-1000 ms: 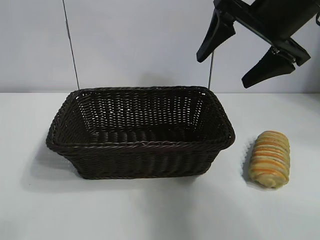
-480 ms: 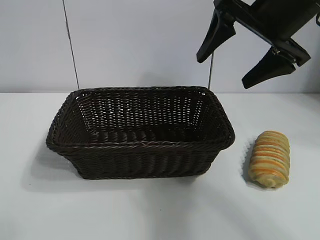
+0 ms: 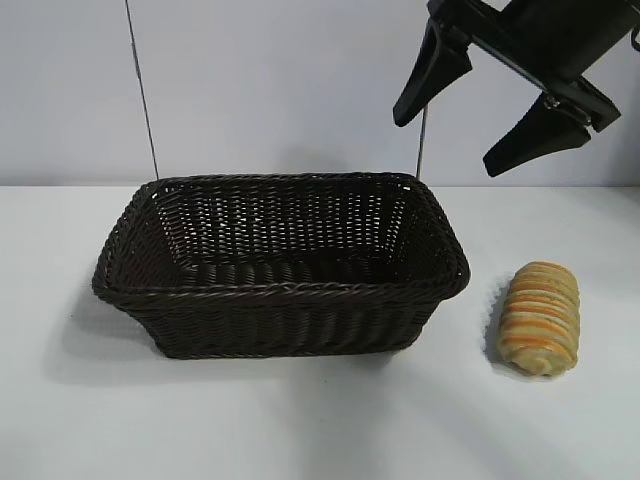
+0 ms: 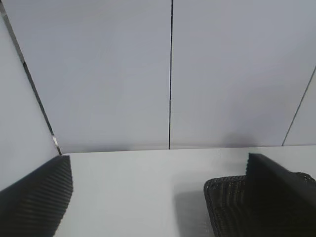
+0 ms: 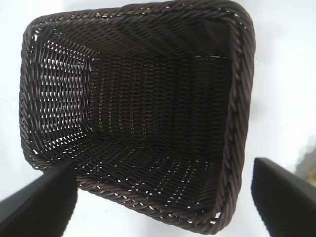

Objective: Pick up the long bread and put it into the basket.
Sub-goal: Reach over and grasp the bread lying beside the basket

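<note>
The long bread [image 3: 539, 317], golden-yellow with orange-brown ridges, lies on the white table to the right of the basket. The dark brown wicker basket [image 3: 280, 292] stands in the middle of the table and holds nothing; it fills the right wrist view [image 5: 237, 98], and one corner shows in the left wrist view [image 4: 222, 197]. My right gripper [image 3: 470, 125] hangs open and empty high above the basket's right end, up and left of the bread. My left gripper [image 4: 158, 197] is open and empty, out of the exterior view, with the basket's corner beside one finger.
The white table [image 3: 300, 420] runs to a pale back wall [image 3: 280, 90] with thin vertical seams. A sliver of yellow shows at the edge of the right wrist view [image 5: 312, 173], beside one finger.
</note>
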Controlling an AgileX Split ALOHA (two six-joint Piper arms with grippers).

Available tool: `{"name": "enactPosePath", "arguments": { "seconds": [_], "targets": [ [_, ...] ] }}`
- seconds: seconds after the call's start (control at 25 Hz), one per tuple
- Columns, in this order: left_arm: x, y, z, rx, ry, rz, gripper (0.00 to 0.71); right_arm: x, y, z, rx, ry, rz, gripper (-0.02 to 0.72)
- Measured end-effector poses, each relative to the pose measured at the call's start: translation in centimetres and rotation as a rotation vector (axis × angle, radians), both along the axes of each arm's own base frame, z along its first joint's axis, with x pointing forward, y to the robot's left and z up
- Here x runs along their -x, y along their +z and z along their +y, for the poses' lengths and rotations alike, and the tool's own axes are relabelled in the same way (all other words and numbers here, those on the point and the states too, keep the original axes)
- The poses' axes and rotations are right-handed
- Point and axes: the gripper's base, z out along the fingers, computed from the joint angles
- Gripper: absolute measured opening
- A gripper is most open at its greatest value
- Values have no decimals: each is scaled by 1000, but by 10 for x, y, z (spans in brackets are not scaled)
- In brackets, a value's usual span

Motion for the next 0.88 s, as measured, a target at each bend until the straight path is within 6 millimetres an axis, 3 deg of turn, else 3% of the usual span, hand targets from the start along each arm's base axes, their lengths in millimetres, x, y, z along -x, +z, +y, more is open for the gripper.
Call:
{"name": "enactPosePath", "arguments": {
  "seconds": [0.36,0.56,0.76,0.88],
  "targets": [
    [13,-110,-4,40,-43,189,682,0,0,0,1,4,2,683],
    [19,-149,-5,44,-46,259,682,0,0,0,1,4,2,683],
    [9,-187,-4,54,-43,395,682,0,0,0,2,5,2,683],
    [7,-196,-3,52,-37,425,682,0,0,0,2,5,2,683]
  ]
}}
